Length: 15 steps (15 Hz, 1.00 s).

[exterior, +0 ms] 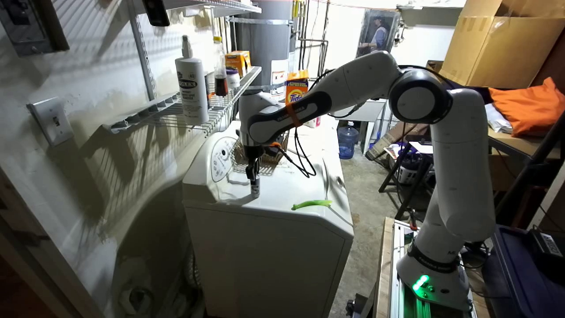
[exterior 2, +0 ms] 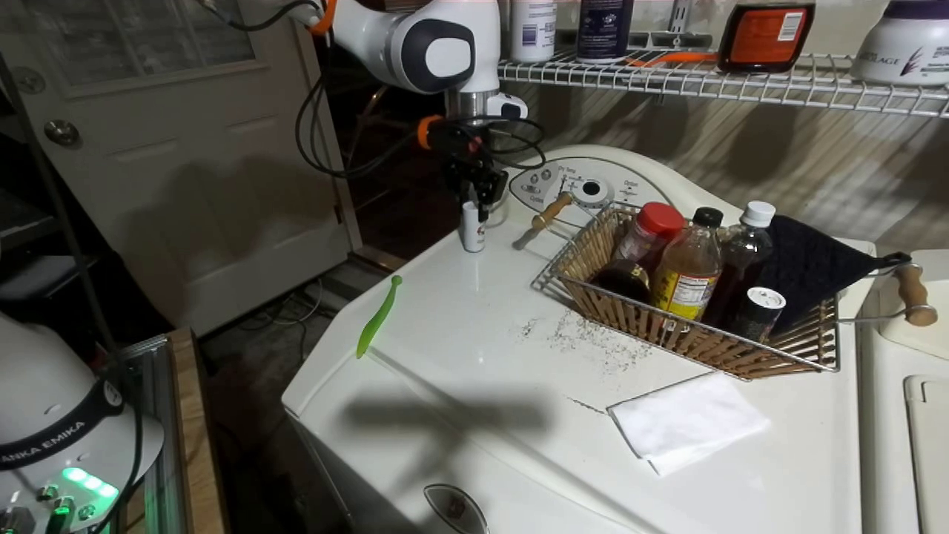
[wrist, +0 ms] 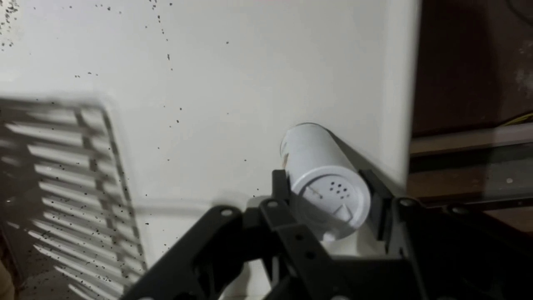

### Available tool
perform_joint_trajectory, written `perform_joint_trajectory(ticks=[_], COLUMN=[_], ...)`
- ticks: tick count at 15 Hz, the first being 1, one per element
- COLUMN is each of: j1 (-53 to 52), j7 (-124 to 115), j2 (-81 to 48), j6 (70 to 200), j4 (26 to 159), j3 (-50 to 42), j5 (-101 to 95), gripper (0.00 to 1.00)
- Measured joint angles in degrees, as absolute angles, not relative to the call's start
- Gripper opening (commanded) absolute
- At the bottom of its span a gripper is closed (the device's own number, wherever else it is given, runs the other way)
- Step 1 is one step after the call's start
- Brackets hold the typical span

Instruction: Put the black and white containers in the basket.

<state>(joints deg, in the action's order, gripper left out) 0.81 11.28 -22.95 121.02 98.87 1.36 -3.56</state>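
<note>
A small white container [exterior: 255, 189] stands upright near a corner of the white appliance's top. It also shows in an exterior view [exterior 2: 473, 231] and, with its perforated lid, in the wrist view [wrist: 318, 154]. My gripper [wrist: 327, 179] points down with one finger on each side of its upper part; both appear to touch it. The gripper shows in both exterior views [exterior: 253, 171] [exterior 2: 478, 206]. The brown woven basket [exterior 2: 574, 285] has wooden handles and holds several bottles and a dark container with a white lid [exterior 2: 764, 311]. The arm partly hides the basket [exterior: 280, 154].
A green curved object [exterior 2: 378, 317] lies near the appliance's edge. A folded white cloth [exterior 2: 689, 421] lies beside the basket. A wire shelf [exterior 2: 682, 83] with bottles overhangs the appliance [exterior 2: 445, 371] along the wall. Dark specks are scattered near the basket.
</note>
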Motion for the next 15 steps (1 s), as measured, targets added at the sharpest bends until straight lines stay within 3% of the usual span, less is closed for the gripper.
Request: perform_joint_trajectory(ticks=[7,15], j1=[1.1,6.1], j7=[11.1,10.1], j2=[-14.2,-3.4], j6=[111.1,108.8], j4=[99.5,105.7], j3=[0.2,-6.5], j5=[-3.7,-5.6], gripper=[0.20,0.20])
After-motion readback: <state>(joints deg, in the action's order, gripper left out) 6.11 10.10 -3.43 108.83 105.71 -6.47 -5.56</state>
